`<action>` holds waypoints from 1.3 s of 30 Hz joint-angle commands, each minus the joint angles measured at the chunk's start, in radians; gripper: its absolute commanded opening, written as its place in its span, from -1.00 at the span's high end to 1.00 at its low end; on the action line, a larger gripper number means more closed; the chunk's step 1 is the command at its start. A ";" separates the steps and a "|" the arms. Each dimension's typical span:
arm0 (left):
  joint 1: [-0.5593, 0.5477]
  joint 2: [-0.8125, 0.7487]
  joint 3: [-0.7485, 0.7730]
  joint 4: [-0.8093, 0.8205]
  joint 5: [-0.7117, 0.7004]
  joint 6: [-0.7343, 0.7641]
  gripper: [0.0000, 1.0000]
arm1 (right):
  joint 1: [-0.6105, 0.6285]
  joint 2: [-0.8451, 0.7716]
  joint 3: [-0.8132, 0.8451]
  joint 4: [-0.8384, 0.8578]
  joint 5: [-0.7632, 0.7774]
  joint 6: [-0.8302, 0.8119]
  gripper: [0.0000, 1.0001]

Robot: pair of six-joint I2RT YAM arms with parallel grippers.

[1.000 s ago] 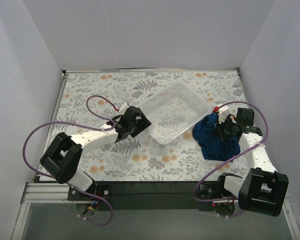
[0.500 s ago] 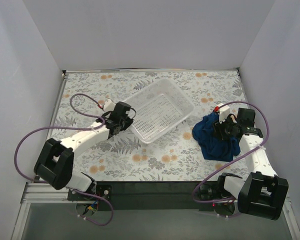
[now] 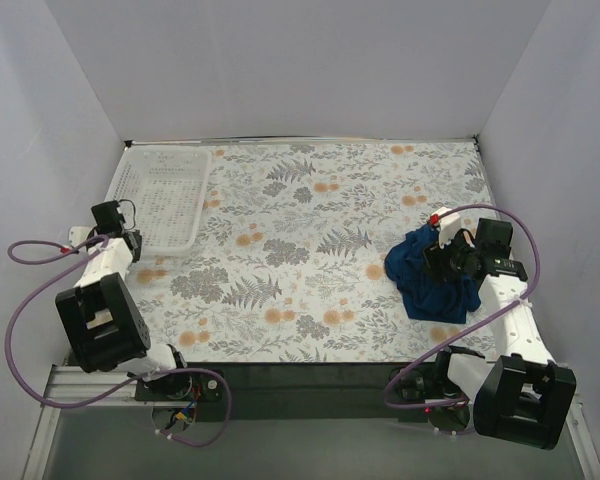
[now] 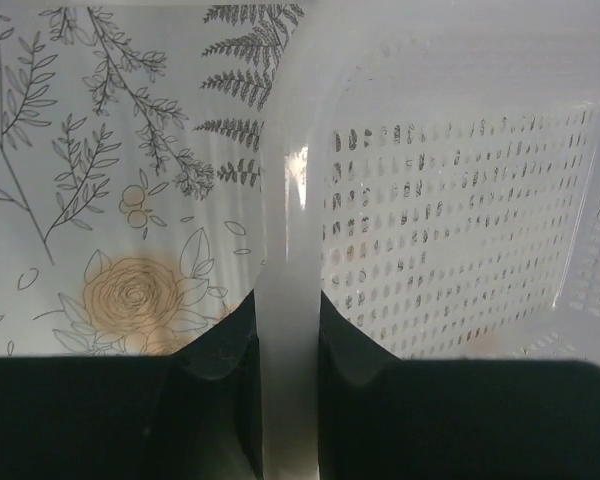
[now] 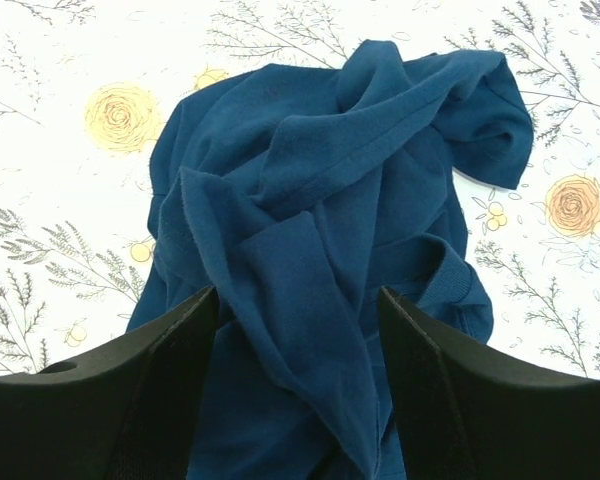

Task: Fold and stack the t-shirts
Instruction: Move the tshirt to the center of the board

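Note:
A crumpled dark blue t-shirt lies in a heap at the right of the flowered table; the right wrist view shows its folds from close by. My right gripper hangs over that heap, open, its black fingers spread either side of a ridge of cloth without pinching it. My left gripper is at the far left, shut on the rim of a white perforated basket. Only this one shirt is in view.
The basket stands at the back left corner against the left wall. White walls close off the table on the left, back and right. Purple cables loop beside both arms. The flowered tabletop stretches between basket and shirt.
My left gripper closed on the basket's rim and dragged it from the table's middle to the back left corner. My right gripper opened over the blue shirt, which stayed put.

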 commanded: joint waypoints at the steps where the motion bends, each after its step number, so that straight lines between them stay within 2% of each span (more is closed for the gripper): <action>1: 0.024 0.046 0.074 0.002 0.047 0.025 0.77 | -0.002 -0.022 -0.012 0.026 -0.035 -0.021 -0.22; 2: 0.030 0.046 0.077 0.002 0.049 0.031 0.63 | -0.002 -0.020 -0.013 0.025 -0.038 -0.027 -0.23; 3: 0.031 0.042 0.081 0.002 0.053 0.043 0.21 | -0.003 -0.016 -0.012 0.025 -0.041 -0.030 -0.24; 6: 0.031 -0.018 0.079 0.004 0.081 0.068 -0.43 | -0.002 0.016 0.002 0.023 -0.041 -0.049 -0.27; 10: 0.031 -0.141 0.068 -0.018 0.145 0.104 -0.68 | -0.003 0.110 0.048 0.026 0.013 -0.086 -0.33; 11: 0.031 -0.171 0.062 -0.021 0.162 0.117 -0.70 | -0.002 0.137 0.072 0.025 0.020 -0.083 -0.55; 14: 0.031 -0.320 0.018 -0.032 0.243 0.161 -0.72 | -0.002 0.246 0.106 0.026 0.073 -0.072 -0.71; 15: 0.033 -0.387 -0.008 -0.024 0.271 0.176 -0.72 | -0.002 0.300 0.114 0.026 0.091 -0.066 -0.71; 17: 0.031 -0.454 -0.036 0.010 0.418 0.244 -0.71 | 0.000 0.349 0.122 0.032 0.117 -0.053 -0.57; 18: 0.030 -0.503 -0.059 0.020 0.473 0.262 -0.70 | 0.006 0.393 0.129 0.029 0.116 -0.050 -0.40; 19: 0.027 -0.521 -0.070 0.036 0.586 0.297 -0.65 | 0.012 0.416 0.137 0.028 0.107 -0.049 0.13; 21: -0.001 -0.543 -0.097 0.109 0.716 0.322 -0.54 | 0.047 0.469 0.177 -0.024 0.073 -0.049 0.74; 22: -0.012 -0.551 -0.099 0.128 0.762 0.328 -0.52 | 0.064 0.483 0.192 -0.047 0.015 -0.049 0.97; 23: -0.037 -0.551 -0.099 0.157 0.838 0.348 -0.50 | 0.087 0.493 0.215 -0.104 -0.018 -0.052 0.97; 26: -0.090 -0.554 -0.070 0.159 0.888 0.385 -0.50 | 0.219 0.493 0.318 -0.167 -0.145 -0.050 0.97; 27: -0.102 -0.552 -0.067 0.162 0.896 0.399 -0.50 | 0.301 0.495 0.349 -0.187 -0.163 -0.043 0.97; 30: -0.136 -0.563 -0.073 0.172 0.931 0.414 -0.50 | 0.446 0.527 0.523 -0.189 -0.222 0.054 0.97; 34: -0.157 -0.593 -0.091 0.172 0.958 0.439 -0.51 | 0.549 0.628 0.860 -0.190 -0.216 0.133 0.97; 39: -0.196 -0.586 -0.082 0.180 1.034 0.460 -0.51 | 0.620 0.772 1.085 -0.247 -0.223 0.122 0.97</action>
